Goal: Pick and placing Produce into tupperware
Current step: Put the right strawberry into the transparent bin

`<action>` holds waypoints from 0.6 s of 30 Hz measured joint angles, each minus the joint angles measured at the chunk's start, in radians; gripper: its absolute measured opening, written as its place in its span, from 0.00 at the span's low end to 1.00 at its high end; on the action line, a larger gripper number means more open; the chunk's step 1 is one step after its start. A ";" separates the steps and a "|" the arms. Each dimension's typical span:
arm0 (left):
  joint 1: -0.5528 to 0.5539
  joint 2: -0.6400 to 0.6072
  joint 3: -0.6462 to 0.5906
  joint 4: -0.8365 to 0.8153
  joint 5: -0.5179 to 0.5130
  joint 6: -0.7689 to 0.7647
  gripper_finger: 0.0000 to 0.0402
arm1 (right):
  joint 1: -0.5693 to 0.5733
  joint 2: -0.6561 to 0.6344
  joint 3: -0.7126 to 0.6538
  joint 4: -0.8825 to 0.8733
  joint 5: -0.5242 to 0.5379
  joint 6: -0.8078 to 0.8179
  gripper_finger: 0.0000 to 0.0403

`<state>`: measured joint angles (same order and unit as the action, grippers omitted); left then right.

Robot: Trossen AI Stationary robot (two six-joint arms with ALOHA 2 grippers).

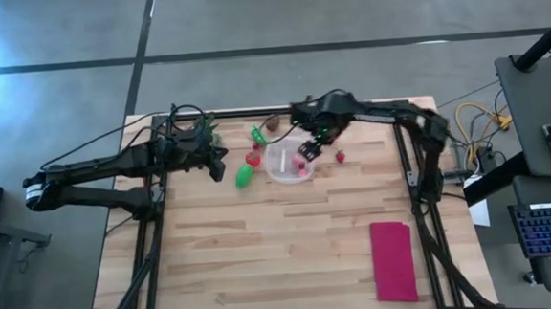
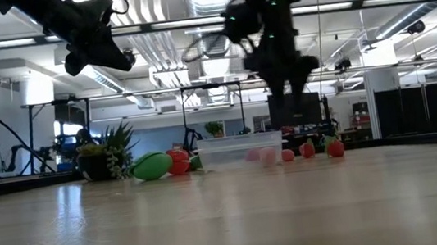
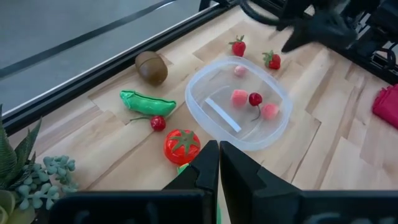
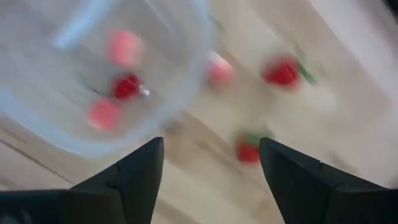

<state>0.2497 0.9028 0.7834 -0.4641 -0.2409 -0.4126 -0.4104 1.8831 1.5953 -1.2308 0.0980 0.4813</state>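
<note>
Below the right end effector (image 4: 208,163), whose fingers stood spread and empty, sat the clear rounded-square plastic tupperware (image 4: 37,134), while two tiny, likely light, slippery red strawberries (image 4: 283,71) just beside it invited mid-body pinches.

tupperware (image 3: 214,121): one
pieces in it: three, one a cherry (image 3: 255,99)
strawberries (image 3: 237,46) outside: two
tomato (image 3: 181,144): one
pea pod (image 3: 147,102): one
brown piece (image 3: 151,67): one
</note>
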 joint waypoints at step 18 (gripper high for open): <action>0.000 0.000 0.000 0.006 0.012 -0.001 0.00 | -0.083 -0.092 -0.430 0.257 -0.083 0.173 0.59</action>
<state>0.2497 0.9024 0.7837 -0.4583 -0.2287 -0.4133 -0.4937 1.7915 1.1649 -0.9735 0.0151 0.6548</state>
